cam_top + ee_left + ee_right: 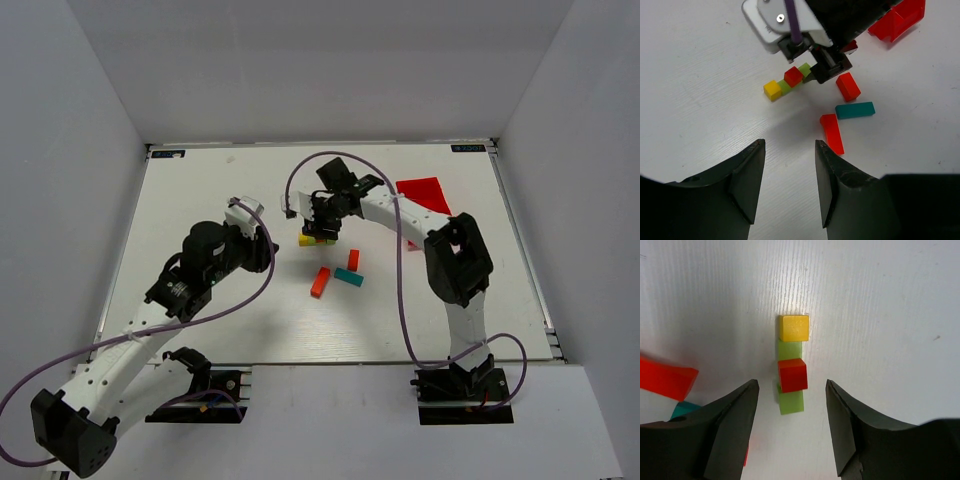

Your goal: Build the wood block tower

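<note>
The wood block tower [792,374] is a short row lying on the table: a yellow cube [794,328] at the far end, green pieces [791,401] in line with it, and a red cube [792,371] resting on the green. My right gripper [792,382] hangs open straight above it, one finger on either side of the red cube and not touching it. An orange bar [320,282], a shorter orange block [353,260] and a teal bar [348,278] lie loose close by. My left gripper [789,144] is open and empty over bare table, left of the row [315,239].
A red plastic bin [425,195] stands at the back right, behind the right arm. In the left wrist view the right gripper [826,65] covers the row's far end, and the orange bar [832,132] lies just beyond my right finger.
</note>
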